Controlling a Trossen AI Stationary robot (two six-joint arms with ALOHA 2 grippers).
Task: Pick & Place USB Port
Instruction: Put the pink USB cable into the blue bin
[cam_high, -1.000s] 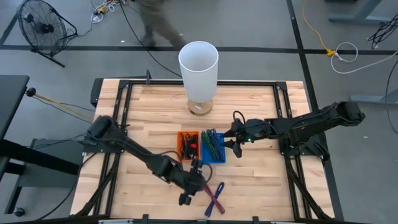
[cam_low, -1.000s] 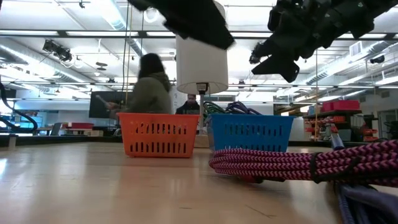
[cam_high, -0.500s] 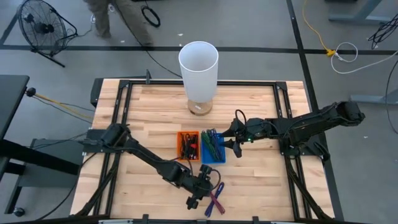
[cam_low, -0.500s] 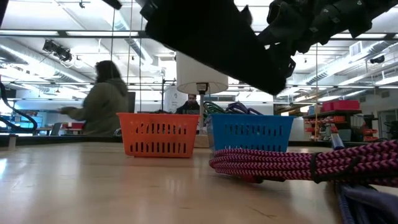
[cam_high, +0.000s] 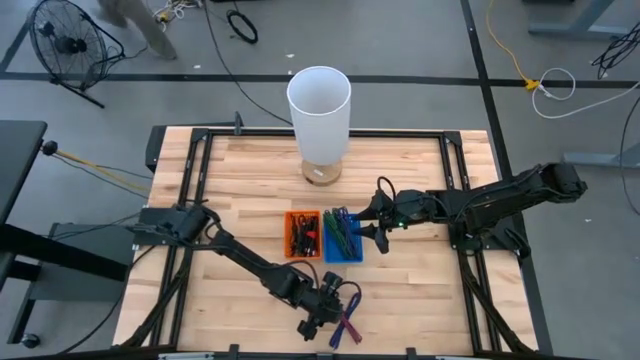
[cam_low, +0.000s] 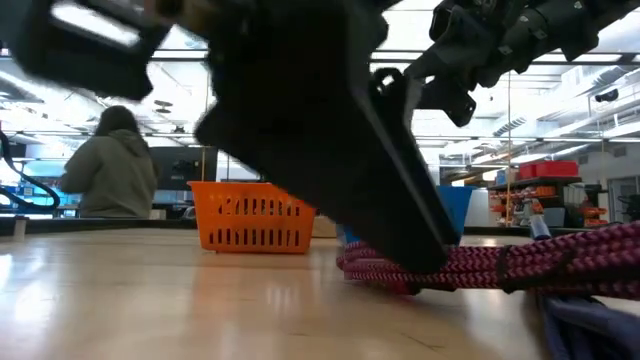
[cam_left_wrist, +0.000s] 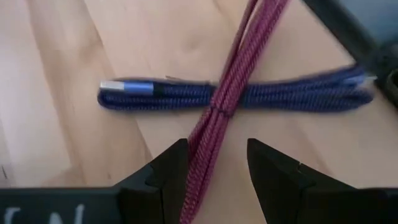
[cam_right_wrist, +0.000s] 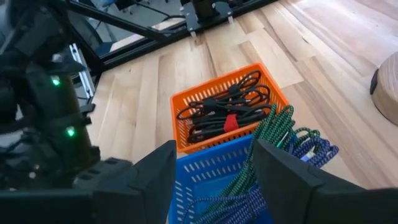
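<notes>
USB cables, 2, braided, bundled, lying flat on the bench near its front edge. Magenta cable (cam_left_wrist: 214, 124) crosses over the blue cable (cam_left_wrist: 186, 97); blue one shows a silver plug (cam_left_wrist: 111, 86) at one end.

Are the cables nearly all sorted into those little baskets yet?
Partly. The orange basket and blue basket already hold cables. The left gripper, open, straddles the magenta cable that lies crossed over the blue cable on the table; both remain to be moved. The right gripper hovers open above the baskets.

No wording, label, brand or number can be read on the cables or baskets in these views.
</notes>
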